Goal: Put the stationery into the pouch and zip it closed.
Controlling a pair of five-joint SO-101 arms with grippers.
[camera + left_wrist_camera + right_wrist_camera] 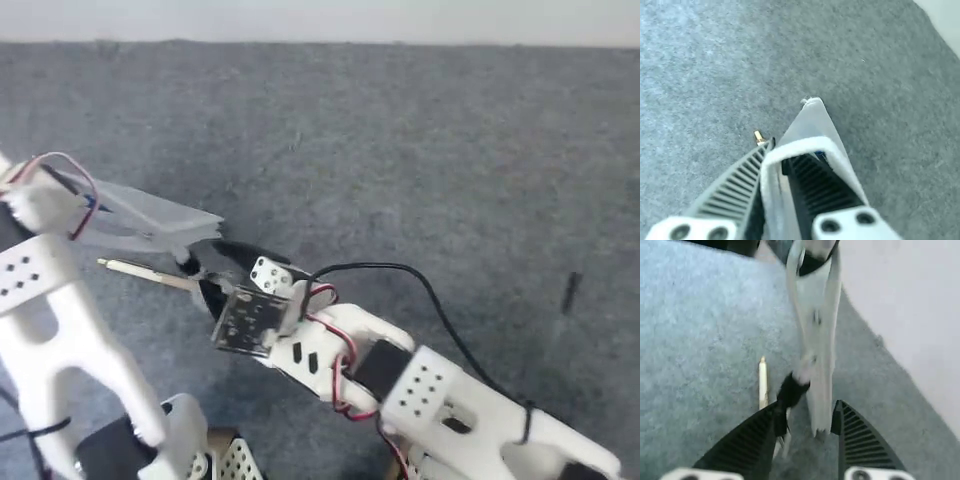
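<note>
My left gripper (779, 152) is clamped on the thin, floppy pouch (816, 125). My right gripper (807, 410) is open around its end. It looks light and slippery, so I'd pinch the black tab (790, 390).

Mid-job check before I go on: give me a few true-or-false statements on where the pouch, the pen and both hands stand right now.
1. The left hand is clamped on the pouch. True.
2. The pen is inside the pouch. False: it lies on the grey carpet, beside the pouch.
3. The right hand is open, with its fingers on either side of the pouch's end. True.
4. The right hand holds the pen. False: the pen lies on the carpet, outside that hand's fingers.
</note>
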